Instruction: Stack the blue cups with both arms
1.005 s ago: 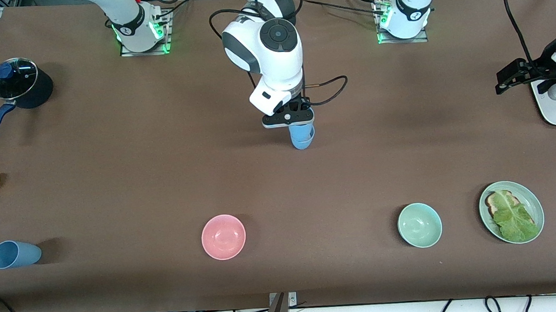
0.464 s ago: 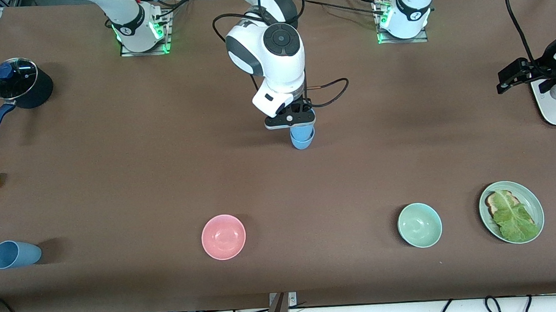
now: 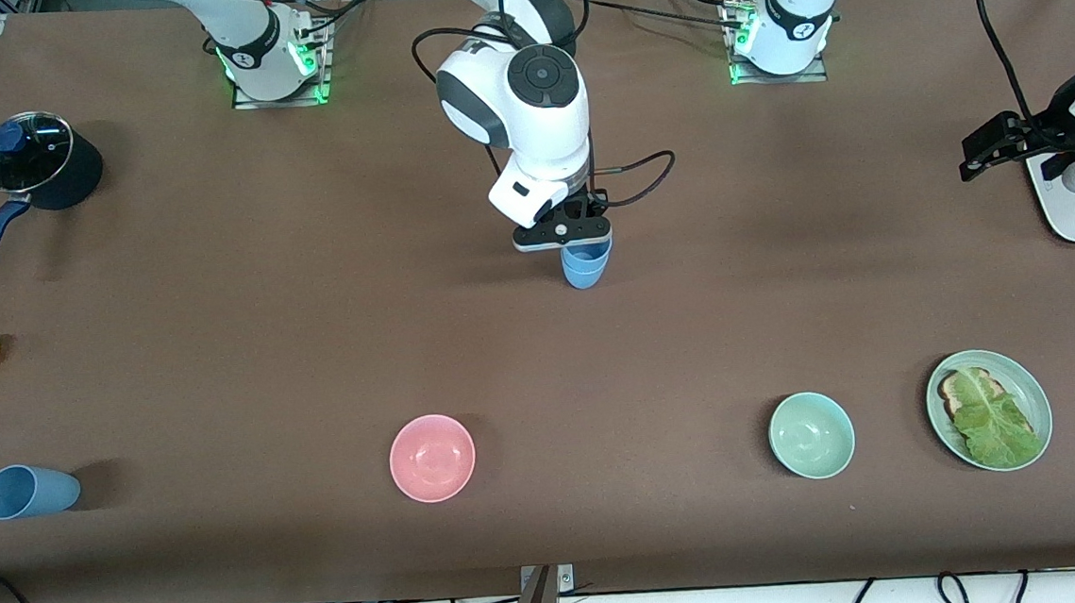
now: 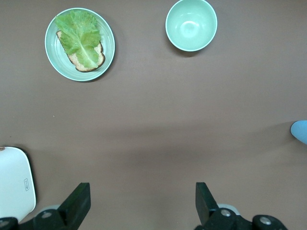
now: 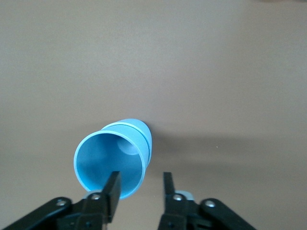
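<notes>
Two blue cups [image 3: 584,265] [image 5: 115,158] stand nested upright near the table's [image 3: 314,355] middle, a touch toward twelve o'clock in the front view. The right claw [image 3: 581,242] [image 5: 141,191] hangs over them, its fingers parted astride the rim wall with a gap showing. A third blue cup [image 3: 28,490] lies on its side at eight o'clock. The left arm waits at two o'clock, the left claw [image 3: 972,158] [image 4: 143,201] spread wide over bare table.
</notes>
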Controlling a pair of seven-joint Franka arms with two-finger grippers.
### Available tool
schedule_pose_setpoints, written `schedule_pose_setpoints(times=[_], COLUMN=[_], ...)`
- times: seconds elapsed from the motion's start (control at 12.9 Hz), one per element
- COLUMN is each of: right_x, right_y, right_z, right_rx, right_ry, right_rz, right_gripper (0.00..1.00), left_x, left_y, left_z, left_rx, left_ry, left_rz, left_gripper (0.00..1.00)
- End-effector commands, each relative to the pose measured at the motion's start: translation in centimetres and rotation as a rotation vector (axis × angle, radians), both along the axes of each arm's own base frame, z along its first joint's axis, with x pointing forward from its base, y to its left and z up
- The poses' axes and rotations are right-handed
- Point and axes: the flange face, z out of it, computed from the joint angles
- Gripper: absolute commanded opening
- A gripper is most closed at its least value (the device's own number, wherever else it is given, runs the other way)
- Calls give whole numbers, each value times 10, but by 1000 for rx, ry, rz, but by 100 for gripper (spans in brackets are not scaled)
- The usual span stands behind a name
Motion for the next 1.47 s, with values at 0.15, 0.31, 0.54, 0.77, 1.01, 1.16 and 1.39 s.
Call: schedule_pose_setpoints(times=[0.15,0.31,0.54,0.77,1.01,1.16,1.39], right_x=[28,51,69,74,83,86,85], right_y=[-57,-124,-219,-267,-281,-292,-332], right_z=[69,100,133,153,150,155,178], right_rx=[24,2,-24,-45,-48,-49,-60], right_ry=[-18,-15,-2,27,33,30,53], right_rz=[-48,12,54,57,28,13,-52], right_gripper=[100,100,100,100,100,100,100], left_x=[-6,-6,-6,-6,-7,-7,-7], left_y=[6,4,3,1,0,-1,-1], left_z=[7,7,7,6,6,6,4], left_rx=[-17,-14,-14,-14,-15,-15,-15], left_ry=[20,22,22,25,33,36,39], left_rz=[-8,-13,-13,-8,-8,-8,-8], left_gripper=[96,96,96,96,96,96,97])
